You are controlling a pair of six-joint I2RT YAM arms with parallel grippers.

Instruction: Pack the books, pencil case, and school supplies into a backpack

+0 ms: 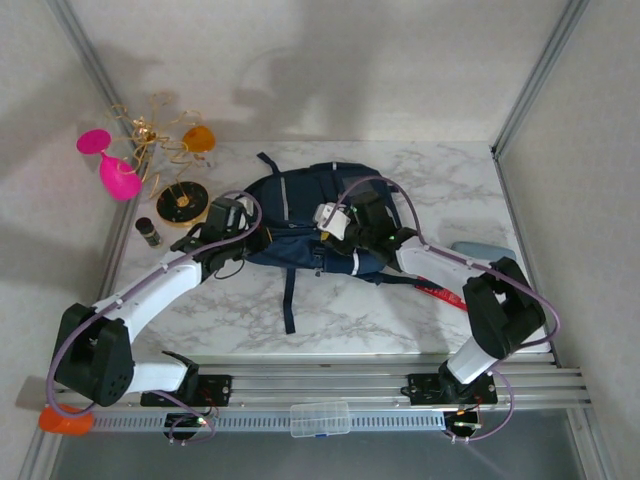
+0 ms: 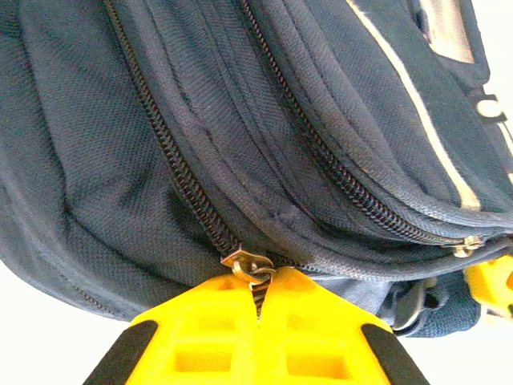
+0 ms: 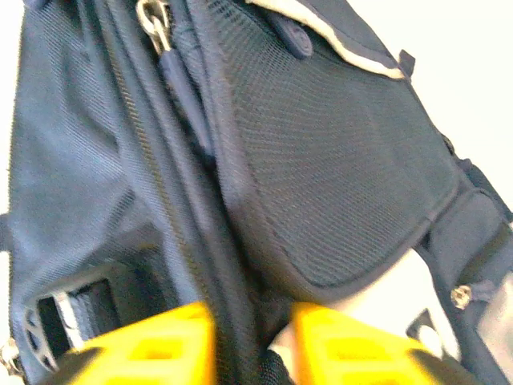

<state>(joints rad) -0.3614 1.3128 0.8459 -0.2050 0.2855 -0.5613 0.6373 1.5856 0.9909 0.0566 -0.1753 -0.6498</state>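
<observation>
Centrally on the marbled desk (image 1: 380, 310) lay the navy backpack (image 1: 300, 205), with both arms reaching in to it from either side. The left tool (image 2: 258, 295) was fully closed, its yellow fingertips pinching the metal zipper pull (image 2: 250, 265) at the near end of one of the bag's dark zips, whose meshed teeth ran away up the fabric. The right tool (image 3: 252, 341) stood with its jaws partly apart astride a ridge of navy fabric beside a mesh-textured panel (image 3: 337, 176). The view was blurred, and whether the fingers actually clamped that fold could not be told. Off to the right of the bag, the pale grey-blue pencil case (image 1: 478, 250) rested near the desk's edge, and the red packet (image 1: 440, 293) lay partly under the right arm, both outside the backpack. A clear plastic box (image 1: 320, 418) sat on the front rail between the arm bases.
</observation>
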